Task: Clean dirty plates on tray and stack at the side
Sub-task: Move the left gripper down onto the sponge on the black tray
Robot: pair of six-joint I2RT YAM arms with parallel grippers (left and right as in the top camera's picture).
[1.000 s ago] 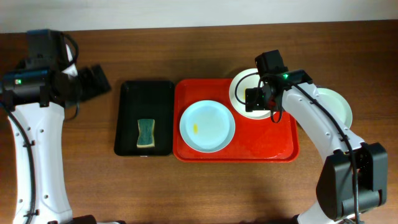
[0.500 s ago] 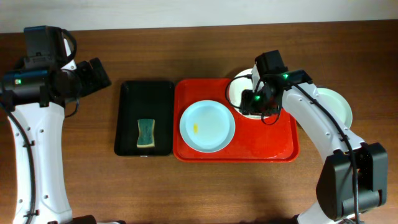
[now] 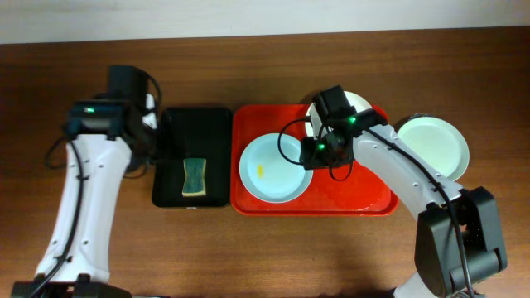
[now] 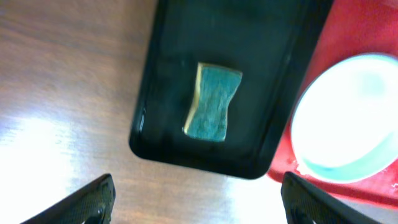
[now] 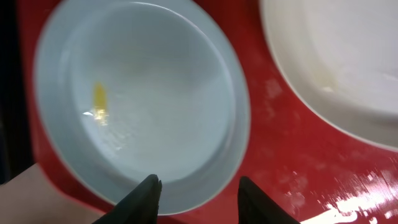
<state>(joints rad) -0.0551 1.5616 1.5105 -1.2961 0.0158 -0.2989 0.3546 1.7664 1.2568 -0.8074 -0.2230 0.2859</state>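
A pale blue plate (image 3: pixel 276 168) with a yellow smear (image 5: pixel 99 96) lies on the left half of the red tray (image 3: pixel 364 199). In the tray's back right corner a white plate (image 3: pixel 356 106) shows partly behind my right arm. Another pale plate (image 3: pixel 432 146) rests on the table right of the tray. My right gripper (image 3: pixel 319 156) hovers over the blue plate's right rim (image 5: pixel 239 134), part open; one finger is above the rim and the other above bare tray. At the black tray's left edge, my left gripper (image 3: pixel 149 153) is wide open and holds nothing.
A black tray (image 3: pixel 192 157) left of the red tray holds a green and yellow sponge (image 3: pixel 194 177), which the left wrist view shows as the sponge (image 4: pixel 213 101). Brown wooden table (image 3: pixel 265 248) surrounds both trays.
My left arm swung right, from the table's far left to the black tray. My right gripper moved left from the white plate to the blue plate's rim, its jaws narrower than a second ago.
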